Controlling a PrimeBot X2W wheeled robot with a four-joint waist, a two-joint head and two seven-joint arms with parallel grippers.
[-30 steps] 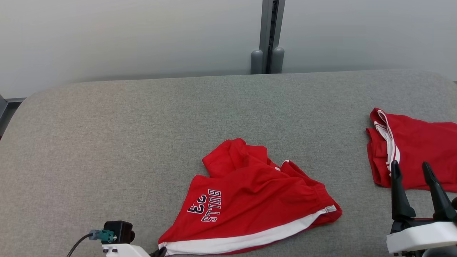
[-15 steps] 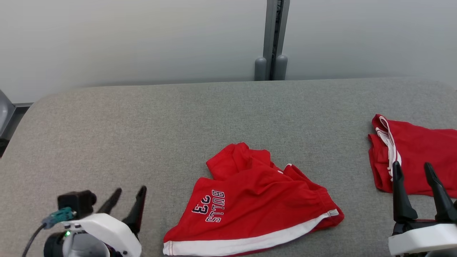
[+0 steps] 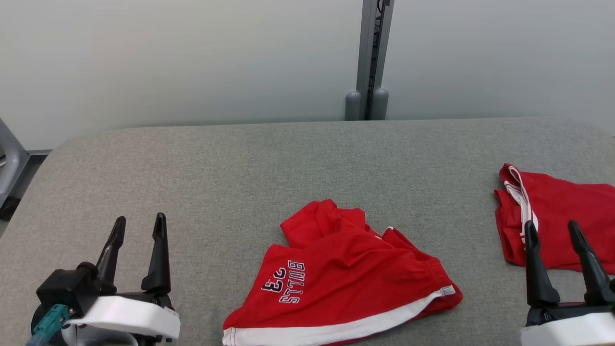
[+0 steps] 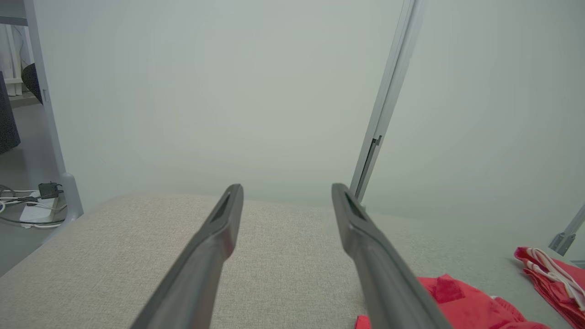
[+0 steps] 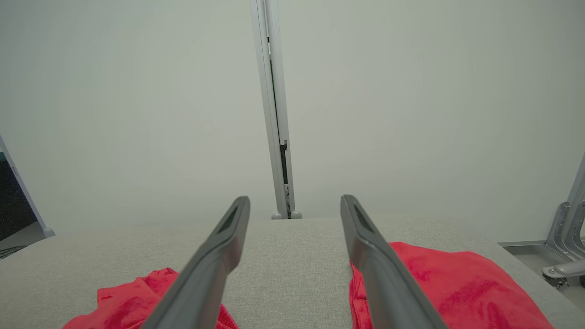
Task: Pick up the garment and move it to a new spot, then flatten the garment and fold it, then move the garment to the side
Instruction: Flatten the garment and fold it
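The garment (image 3: 346, 269), red shorts with a white hem band and "BULLS 23" print, lies crumpled on the grey padded table (image 3: 240, 168) near its front edge. Its far part is bunched up. It also shows as the garment (image 4: 461, 306) at the lower right of the left wrist view, and as the garment (image 5: 132, 301) at the lower left of the right wrist view. My left gripper (image 3: 140, 218) stands open to its left, apart from the cloth and holding nothing. Inside the wrist views, the left gripper (image 4: 286, 187) and the right gripper (image 5: 295, 198) are both empty. My right gripper (image 3: 550, 224) stands open at the lower right.
A second red garment (image 3: 562, 226) with white trim lies at the table's right edge, just beyond my right fingers. A grey post (image 3: 370, 57) rises behind the table against a pale wall. The table's left corner is rounded, with a metal frame (image 3: 9, 158) beside it.
My left gripper opened at the shorts' near left corner, let go, then swung left with its fingers pointing forward. The head camera tilted up a little. The right gripper stayed put.
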